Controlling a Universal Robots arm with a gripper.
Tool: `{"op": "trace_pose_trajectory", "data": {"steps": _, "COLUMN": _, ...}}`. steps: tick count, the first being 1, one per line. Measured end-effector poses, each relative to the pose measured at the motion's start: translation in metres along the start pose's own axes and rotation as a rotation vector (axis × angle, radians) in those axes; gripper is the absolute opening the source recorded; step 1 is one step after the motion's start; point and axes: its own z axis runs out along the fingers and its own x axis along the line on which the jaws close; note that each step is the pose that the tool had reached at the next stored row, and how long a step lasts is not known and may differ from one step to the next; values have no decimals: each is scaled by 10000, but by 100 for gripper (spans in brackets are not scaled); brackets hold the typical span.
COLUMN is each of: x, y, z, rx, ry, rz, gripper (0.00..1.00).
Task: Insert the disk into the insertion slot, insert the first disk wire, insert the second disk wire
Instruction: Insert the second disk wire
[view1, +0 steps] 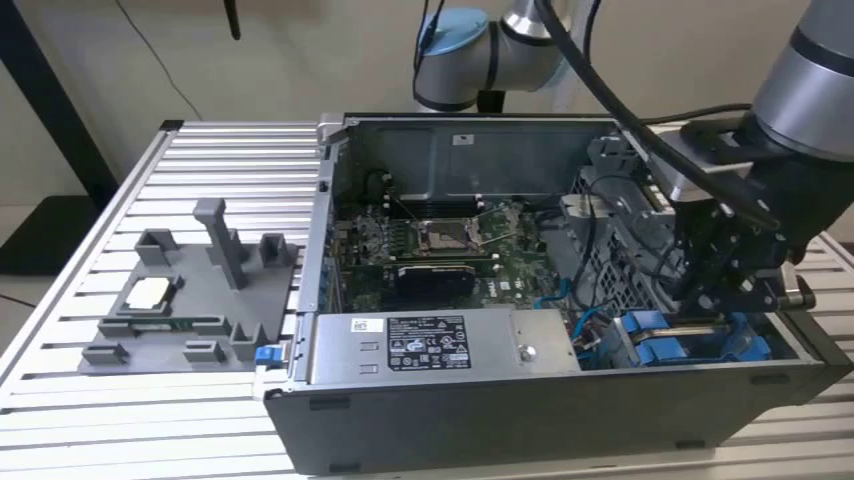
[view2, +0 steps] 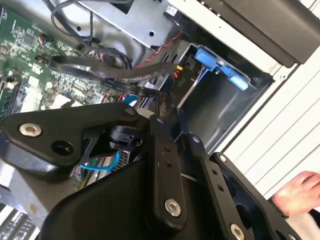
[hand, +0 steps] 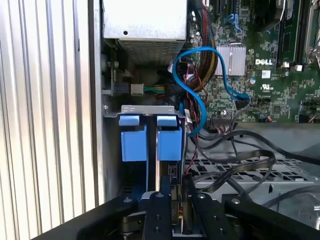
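The arm is seen in the exterior view reaching down from the upper right into the open computer case (view1: 561, 130), its wrist held roughly vertical and the gripper (view1: 705, 318) lowered into the near right corner of the chassis, just above the blue plastic of the drive bay. The insertion slot (view1: 694, 345) lies in that corner, to the exterior view's right of the grey power-supply box (view1: 427, 345) with its black-and-white sticker. In the first wrist view the two blue rails of the insertion slot (hand: 150, 137) are seen side by side under a grey metal bracket, and the gripper (hand: 176, 200) is pointed straight at them, with its two black fingers (hand: 159, 210) standing close together; a thin edge-on part is seen between them, but whether it is the disk, and whether it is actually clamped, cannot be told. In the second wrist view the gripper (view2: 167, 127) is shown with its narrow finger tips nearly meeting beside a blue clip (view2: 220, 65) at the mouth of the grey bay. A curled blue cable (hand: 200, 90) and a bundle of black cables (hand: 235, 170) are seen lying over the motherboard (hand: 260, 75) just beyond the bay. A person's hand (view2: 300, 192) is seen resting on the ribbed table (view1: 214, 150) outside the case. A grey fixture plate (view1: 194, 300) is set on the table, close by to the left of the case.
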Motion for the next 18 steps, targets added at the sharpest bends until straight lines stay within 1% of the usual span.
{"op": "trace_pose_trajectory", "data": {"steps": 2, "x": -1, "y": -17, "z": -11, "rx": -214, "ry": 6, "rz": 8, "gripper": 24}}
{"op": "trace_pose_trajectory", "data": {"steps": 3, "x": -1, "y": -21, "z": -17, "rx": -305, "ry": 15, "rz": 11, "gripper": 24}}
{"op": "trace_pose_trajectory", "data": {"steps": 5, "x": -2, "y": -24, "z": -53, "rx": -399, "ry": 15, "rz": 15, "gripper": 24}}
{"op": "trace_pose_trajectory", "data": {"steps": 7, "x": -5, "y": -25, "z": -113, "rx": -434, "ry": 14, "rz": 18, "gripper": 24}}
{"op": "trace_pose_trajectory", "data": {"steps": 10, "x": -9, "y": -32, "z": -226, "rx": -441, "ry": 12, "rz": 17, "gripper": 24}}
{"op": "trace_pose_trajectory", "data": {"steps": 13, "x": -13, "y": -36, "z": -312, "rx": -441, "ry": -32, "rz": 18, "gripper": 24}}
{"op": "trace_pose_trajectory", "data": {"steps": 14, "x": -13, "y": -37, "z": -321, "rx": -439, "ry": -93, "rz": 19, "gripper": 24}}
{"op": "trace_pose_trajectory", "data": {"steps": 17, "x": -14, "y": -36, "z": -331, "rx": -385, "ry": -380, "rz": 24, "gripper": 24}}
{"op": "trace_pose_trajectory", "data": {"steps": 18, "x": -14, "y": -36, "z": -335, "rx": -358, "ry": -440, "rz": 24, "gripper": 24}}
